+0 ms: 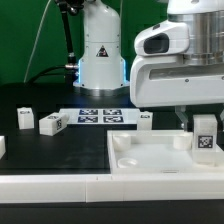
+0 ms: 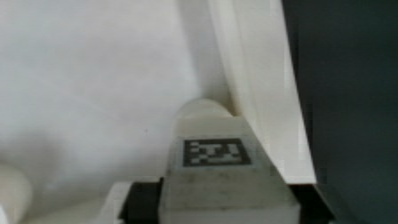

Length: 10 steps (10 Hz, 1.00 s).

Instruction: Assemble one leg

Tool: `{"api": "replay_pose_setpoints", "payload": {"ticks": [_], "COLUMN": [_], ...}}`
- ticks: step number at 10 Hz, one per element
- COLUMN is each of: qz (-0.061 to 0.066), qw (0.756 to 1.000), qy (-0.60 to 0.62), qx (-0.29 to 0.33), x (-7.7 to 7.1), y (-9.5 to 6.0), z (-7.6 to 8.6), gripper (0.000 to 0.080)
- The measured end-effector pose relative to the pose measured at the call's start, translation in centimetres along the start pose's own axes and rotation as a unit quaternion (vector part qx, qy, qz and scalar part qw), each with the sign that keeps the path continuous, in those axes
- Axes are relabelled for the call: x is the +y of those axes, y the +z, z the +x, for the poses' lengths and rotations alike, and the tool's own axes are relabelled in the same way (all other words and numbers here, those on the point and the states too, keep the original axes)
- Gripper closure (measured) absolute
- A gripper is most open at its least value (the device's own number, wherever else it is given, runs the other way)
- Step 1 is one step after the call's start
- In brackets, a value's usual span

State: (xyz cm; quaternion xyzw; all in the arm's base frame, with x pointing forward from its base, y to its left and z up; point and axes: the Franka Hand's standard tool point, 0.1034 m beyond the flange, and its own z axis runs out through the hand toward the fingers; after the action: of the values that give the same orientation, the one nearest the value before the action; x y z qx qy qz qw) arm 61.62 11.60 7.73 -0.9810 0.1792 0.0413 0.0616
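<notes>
- Gripper (image 1: 201, 124) is on the exterior view's right, under the white wrist housing. It is closed narrow on the leg (image 1: 206, 138).
- The leg is held upright, with its black-and-white tag facing the exterior camera.
- The leg hangs over the large white square piece (image 1: 160, 162), at that piece's near corner on the exterior view's right. I cannot tell whether it touches the piece.
- In the wrist view, the leg (image 2: 217, 150) sits between the dark fingers (image 2: 146, 205) of the gripper (image 2: 217, 203), tag side up to the camera.
- Also in the wrist view, the white piece (image 2: 89, 80) lies beneath the leg. The leg's far end is just beside the raised rim, and the dark tabletop (image 2: 356, 100) shows past that rim.
- A round corner socket (image 1: 125, 146) shows at the piece's far corner on the exterior view's left.
- The marker board (image 1: 100, 115) lies flat on the tabletop (image 1: 60, 145) behind the piece, in front of the robot base (image 1: 100, 55).
- Loose white blocks sit on the tabletop: two tagged ones (image 1: 25, 120) (image 1: 52, 123) on the exterior view's left, and one (image 1: 147, 120) near the marker board.
</notes>
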Motion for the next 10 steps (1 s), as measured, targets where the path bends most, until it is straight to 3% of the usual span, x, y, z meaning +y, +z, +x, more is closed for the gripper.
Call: {"api": "replay_pose_setpoints", "payload": {"ticks": [5, 6, 8, 9, 10], "qz": [0.008, 0.015, 0.016, 0.016, 0.016], "qw": [0.968, 0.963, 0.97, 0.973, 0.978], "qy": [0.25, 0.269, 0.243, 0.229, 0.207], "qx": [0.009, 0.004, 0.004, 0.003, 0.003], "x": [-0.44, -0.37, -0.42, -0.39, -0.42], "y": [0.1, 0.07, 0.09, 0.1, 0.07], "z": [0.15, 0.22, 0.2, 0.21, 0.21], "gripper": [0.0506, 0.0506, 0.0506, 0.0332, 0.0214]}}
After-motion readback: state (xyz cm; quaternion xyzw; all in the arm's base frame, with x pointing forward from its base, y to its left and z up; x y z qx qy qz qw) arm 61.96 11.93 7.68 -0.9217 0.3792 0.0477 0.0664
